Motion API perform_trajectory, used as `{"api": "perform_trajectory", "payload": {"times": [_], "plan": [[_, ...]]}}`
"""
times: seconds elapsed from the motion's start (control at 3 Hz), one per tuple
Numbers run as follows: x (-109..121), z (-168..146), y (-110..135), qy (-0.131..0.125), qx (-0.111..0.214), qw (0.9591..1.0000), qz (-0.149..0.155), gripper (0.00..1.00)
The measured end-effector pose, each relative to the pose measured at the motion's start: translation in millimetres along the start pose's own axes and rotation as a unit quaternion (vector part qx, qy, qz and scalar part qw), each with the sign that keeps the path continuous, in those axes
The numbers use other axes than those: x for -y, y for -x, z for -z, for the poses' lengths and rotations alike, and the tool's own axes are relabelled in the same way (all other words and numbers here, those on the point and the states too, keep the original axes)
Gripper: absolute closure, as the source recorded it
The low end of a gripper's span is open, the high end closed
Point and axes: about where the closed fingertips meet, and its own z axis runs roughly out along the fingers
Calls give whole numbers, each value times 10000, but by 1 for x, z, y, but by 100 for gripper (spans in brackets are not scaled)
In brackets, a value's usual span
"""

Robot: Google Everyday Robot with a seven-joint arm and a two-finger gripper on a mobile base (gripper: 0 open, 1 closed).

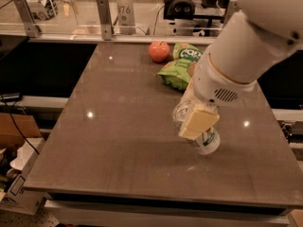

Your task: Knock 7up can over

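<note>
The 7up can [209,142] is a small white and green can near the table's front right. It leans over, its silver top toward the left and back and its base toward the front right. My gripper [191,123] is around it from above. A cream finger [199,121] lies across the can's near side and the other finger is hidden behind the can. The big white arm reaches in from the upper right and hides the can's middle.
A green crisp bag [178,70] and a red apple [159,51] lie at the back of the brown table [118,141], just behind the arm. A railing with metal posts runs along the far edge. The floor drops away on the left and at the front.
</note>
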Motion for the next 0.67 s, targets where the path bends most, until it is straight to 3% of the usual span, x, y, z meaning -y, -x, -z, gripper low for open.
{"api": "perform_trajectory", "payload": {"times": [0.33,0.67], "plan": [[14,-6,-20,-14,-775,9968,206,100],[25,-12,-32,22,-1272,9912,366,86]]}}
